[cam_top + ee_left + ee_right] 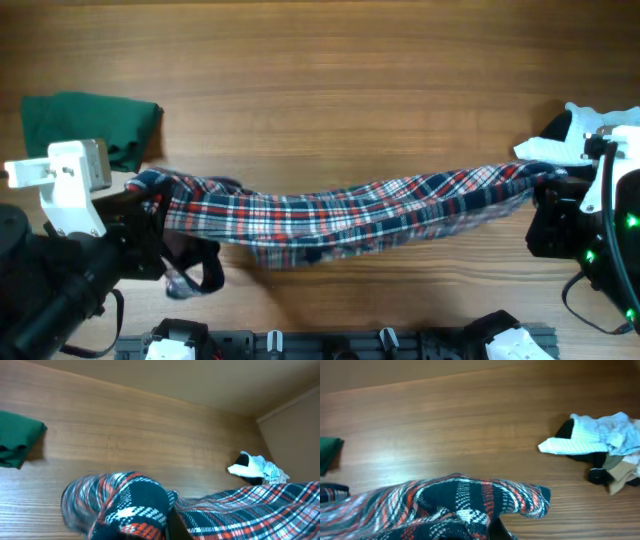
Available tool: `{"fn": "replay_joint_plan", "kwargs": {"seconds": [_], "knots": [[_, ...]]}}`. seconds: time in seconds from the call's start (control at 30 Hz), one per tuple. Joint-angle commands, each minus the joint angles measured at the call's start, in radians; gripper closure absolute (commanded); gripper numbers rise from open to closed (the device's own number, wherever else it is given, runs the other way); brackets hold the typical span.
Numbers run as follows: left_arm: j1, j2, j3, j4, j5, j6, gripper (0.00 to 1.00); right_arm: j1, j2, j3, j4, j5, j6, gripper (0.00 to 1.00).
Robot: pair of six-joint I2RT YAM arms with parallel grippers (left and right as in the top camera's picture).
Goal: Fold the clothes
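Flanking plaid garment (350, 215) — green cloth (95, 125), pale pile (545, 150).

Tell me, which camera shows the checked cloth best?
The overhead view: it shows the checked cloth whole, stretched out lengthwise from end to end. Each wrist view catches only one bunched end of it, close up at the bottom of the picture and partly blurred.
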Motion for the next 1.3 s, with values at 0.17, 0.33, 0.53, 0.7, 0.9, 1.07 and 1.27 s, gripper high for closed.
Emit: {"fn": "replay_joint_plan", "kwargs": {"seconds": [0.17, 0.33, 0.53, 0.7, 0.9, 1.07, 1.27], "knots": [[-0.007, 0.400, 0.015, 0.069, -0.133, 0.068, 0.96, -0.007, 0.355, 0.010, 0.031, 0.120, 0.062, 0.94], [0.005, 0.790, 0.015, 0.311, -0.203, 0.067, 0.92, -0.116, 0.698, 0.010, 0.262, 0.113, -0.058, 0.90], [0.143, 1.112, 0.015, 0.643, -0.378, 0.116, 0.11, -0.386, 1.014, 0.010, 0.576, -0.037, -0.152, 0.13], [0.206, 1.042, 0.018, 0.437, -0.288, 0.120, 0.11, -0.446, 0.945, 0.010, 0.419, -0.269, -0.286, 0.16], [0.102, 1.029, 0.016, 0.288, -0.063, 0.199, 0.31, -0.406, 0.938, 0.010, 0.284, -0.557, -0.319, 0.36], [0.005, 1.077, 0.015, 0.392, -0.049, 0.238, 0.36, -0.335, 0.938, -0.006, 0.220, -0.565, -0.311, 0.35], [-0.053, 1.194, 0.015, 0.417, -0.053, 0.358, 0.34, -0.228, 0.940, -0.279, 0.454, -0.565, -0.108, 0.88]]}}
